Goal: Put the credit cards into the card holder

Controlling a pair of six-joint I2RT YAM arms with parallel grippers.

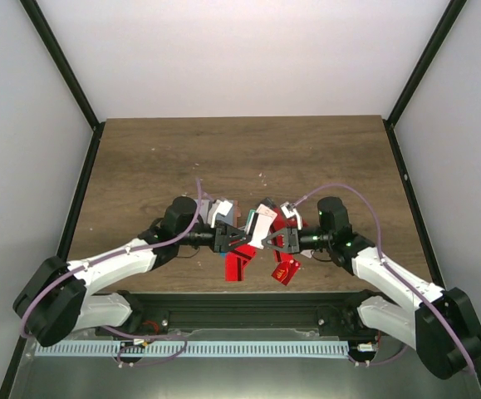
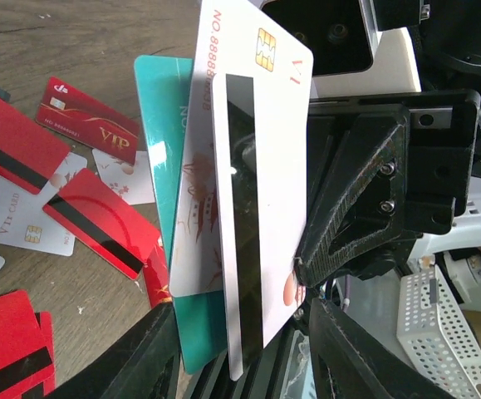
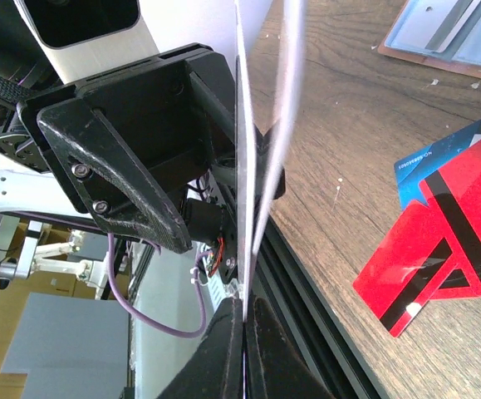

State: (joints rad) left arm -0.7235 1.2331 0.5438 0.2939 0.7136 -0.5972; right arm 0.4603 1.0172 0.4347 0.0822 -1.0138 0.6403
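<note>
Over the table's near edge my right gripper (image 3: 246, 307) is shut on two white credit cards (image 3: 242, 150), seen edge-on and fanning apart upward. In the left wrist view the front one is white with a black stripe, the other has a chip (image 2: 252, 183), and a teal card (image 2: 161, 174) stands behind them. My left gripper (image 2: 240, 332) faces them with its jaws apart on either side of the cards, and the teal edge lies against its left finger (image 2: 132, 357). The two grippers meet in the top view, left (image 1: 247, 238) and right (image 1: 267, 241). The salmon-brown card holder (image 3: 423, 56) lies further back on the wood.
Loose cards lie on the wood: a red VIP card (image 2: 82, 120), a red striped one (image 2: 99, 220), white ones (image 2: 32, 229), and red cards (image 3: 448, 241) over a blue one (image 3: 427, 170). Two red cards (image 1: 238, 264) (image 1: 286, 270) sit at the table's front edge by the black rail.
</note>
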